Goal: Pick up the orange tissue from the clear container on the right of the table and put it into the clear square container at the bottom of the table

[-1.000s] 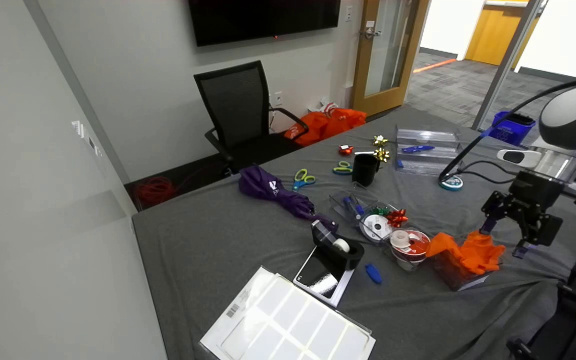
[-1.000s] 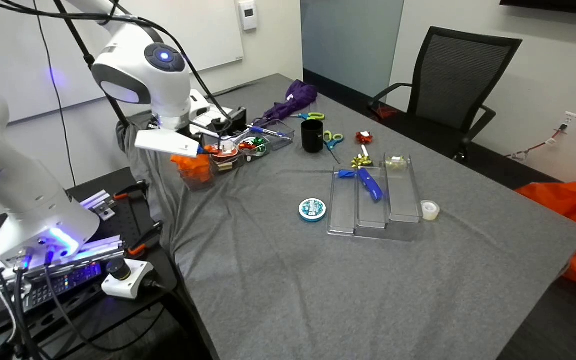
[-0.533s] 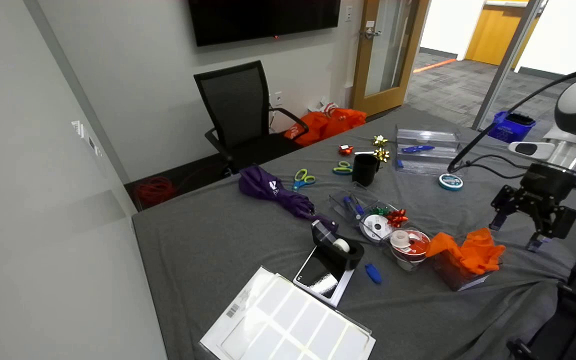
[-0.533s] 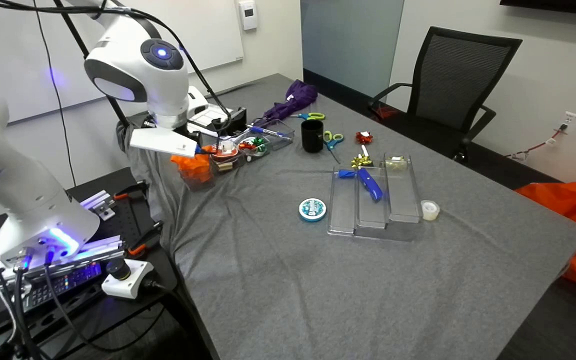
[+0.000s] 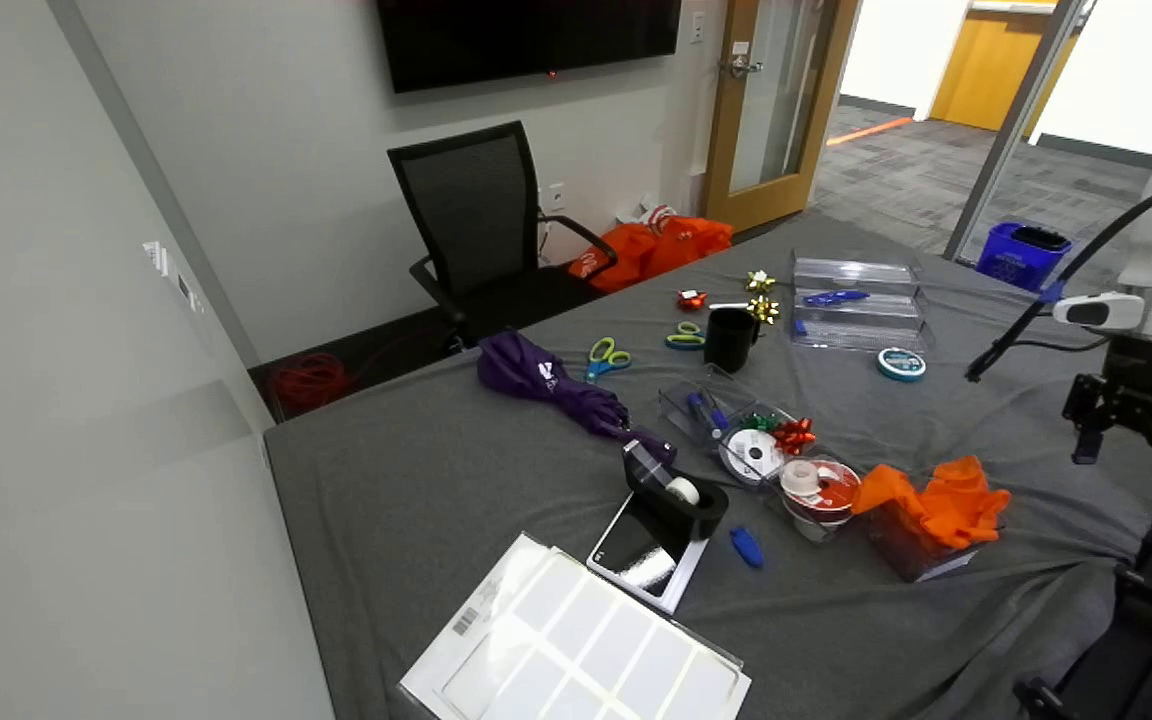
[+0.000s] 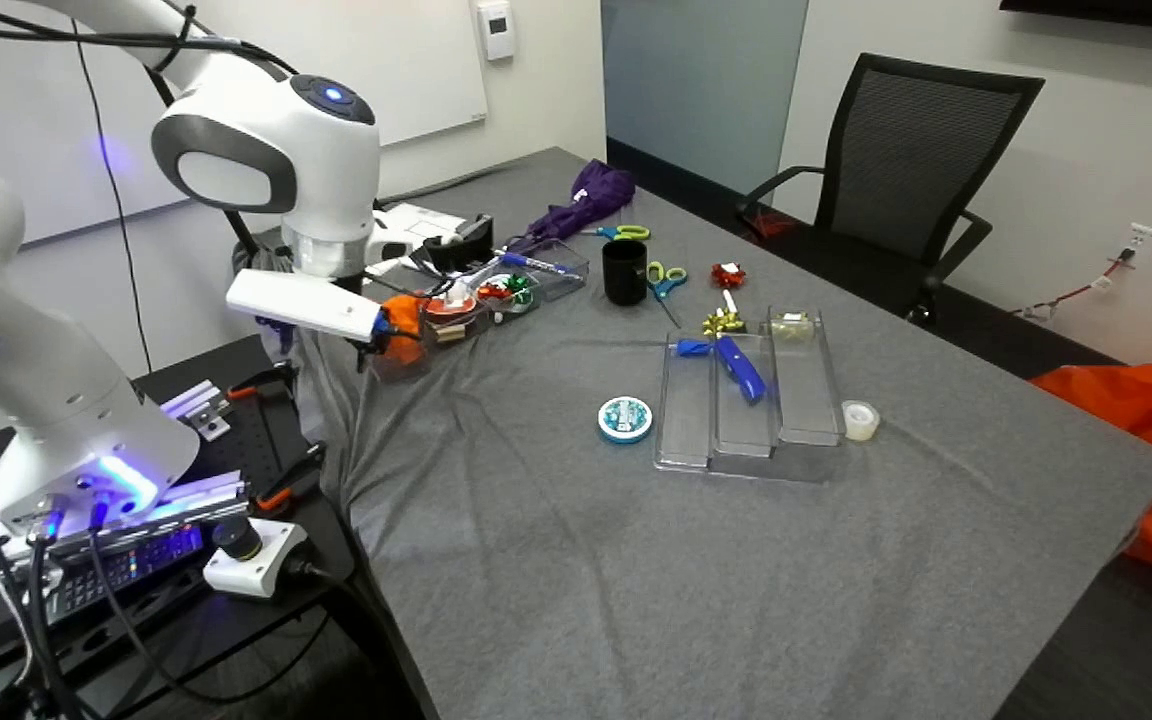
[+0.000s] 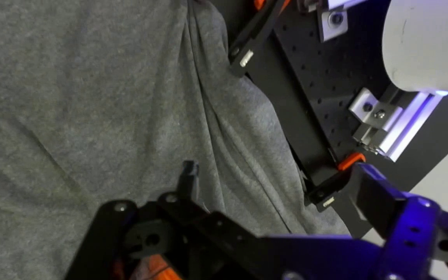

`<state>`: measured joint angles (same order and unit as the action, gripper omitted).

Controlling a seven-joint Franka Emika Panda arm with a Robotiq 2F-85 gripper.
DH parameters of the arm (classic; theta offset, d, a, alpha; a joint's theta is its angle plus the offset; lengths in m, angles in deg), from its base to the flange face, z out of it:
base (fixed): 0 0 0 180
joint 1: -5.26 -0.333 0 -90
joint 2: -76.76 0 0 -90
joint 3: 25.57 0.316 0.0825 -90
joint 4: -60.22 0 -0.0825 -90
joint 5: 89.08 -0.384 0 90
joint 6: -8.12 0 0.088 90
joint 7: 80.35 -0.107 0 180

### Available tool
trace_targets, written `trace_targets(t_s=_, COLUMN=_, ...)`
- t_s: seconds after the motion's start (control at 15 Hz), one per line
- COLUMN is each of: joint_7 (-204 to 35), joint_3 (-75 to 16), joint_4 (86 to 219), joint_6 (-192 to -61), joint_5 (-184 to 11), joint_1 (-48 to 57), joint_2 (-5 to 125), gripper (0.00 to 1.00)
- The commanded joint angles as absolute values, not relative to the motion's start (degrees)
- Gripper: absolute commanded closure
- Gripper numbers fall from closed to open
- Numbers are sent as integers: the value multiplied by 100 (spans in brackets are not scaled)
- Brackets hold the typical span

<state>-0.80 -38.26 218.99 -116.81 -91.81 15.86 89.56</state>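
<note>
In an exterior view, the jaws gape near the orange tissue (image 5: 941,505), a red spool (image 5: 839,488) crowding its other side.

Matt grey cloth (image 7: 91,97), faintly fuzzy and wrinkled, covers the bench (image 6: 836,600); the orange tissue (image 5: 946,505) looks thin and crumpled, its container (image 5: 896,550) smooth clear plastic; the stepped tray (image 6: 686,430) is glossy clear plastic too; the umbrella (image 5: 586,402) is soft purple fabric, gathered in folds; the gift bows (image 5: 794,436) are shiny foil; the label sheets (image 5: 586,640) are smooth paper; the chair (image 6: 936,140) has a mesh back; the door (image 5: 786,110) pairs wood and glass; the hand (image 7: 278,177) has a dark satin finish; the rail (image 7: 410,125) is bright bare metal.
</note>
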Motion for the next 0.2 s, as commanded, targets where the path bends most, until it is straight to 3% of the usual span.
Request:
trace_targets(t_s=0.0, joint_7=-284, joint_3=-3957, joint_4=21954, joint_6=-11692, joint_5=-8798, joint_1=1692, joint_2=9251, gripper=0)
trace_targets(t_s=0.13, joint_7=-377, joint_3=-4011, joint_4=21975, joint_6=-11748, joint_5=-8754, joint_1=1688, joint_2=9370, gripper=0)
